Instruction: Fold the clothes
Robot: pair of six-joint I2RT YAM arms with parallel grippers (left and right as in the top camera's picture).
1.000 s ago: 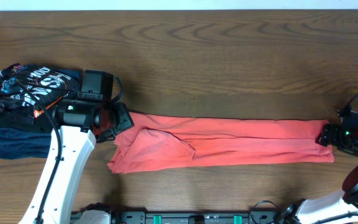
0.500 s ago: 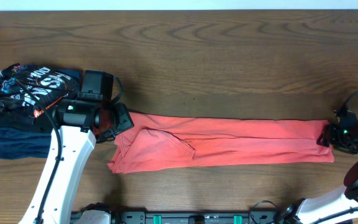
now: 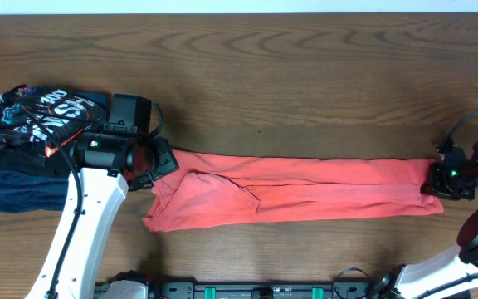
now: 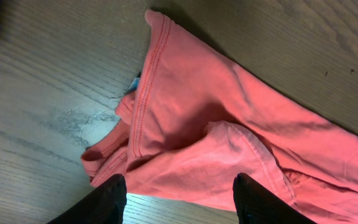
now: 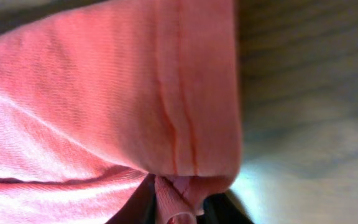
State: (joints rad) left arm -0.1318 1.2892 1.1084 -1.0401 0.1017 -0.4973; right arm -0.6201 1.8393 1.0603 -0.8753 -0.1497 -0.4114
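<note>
1. The orange-red T-shirt point(image 3: 297, 189) lies in a long narrow band along the front half of the wooden table point(image 3: 305, 75). It is stretched flat between the two arms. Its left end is wider and rumpled, and its right end is squared off.
2. Judging by the look, this is thin cotton, light and limp. It should sag from any pinch point, crease easily and slide readily on smooth wood, and there is nothing fragile about it. The double-stitched hems look like the firmest places to take hold.
3. The right gripper point(image 3: 446, 178) sits at the shirt's right end. Its wrist view is very close and shadowy, but a nub of hem appears squeezed between the dark fingers. I'd call it clamped on the shirt there.
4. The left gripper point(image 4: 179, 202) hangs over the rumpled left end with its fingers partly open and nothing between them. The stitched edge point(image 4: 145, 93) just ahead is the obvious place to bite, taking both layers if possible.
5. Beside the left gripper sits a stack of dark folded garments point(image 3: 27, 141) with white print, apart from the shirt. Any fold carried leftward needs to stop short of it. The left arm's own white link point(image 3: 81, 232) also crosses near the shirt's front-left corner, so that corner is awkward to reach.
</note>
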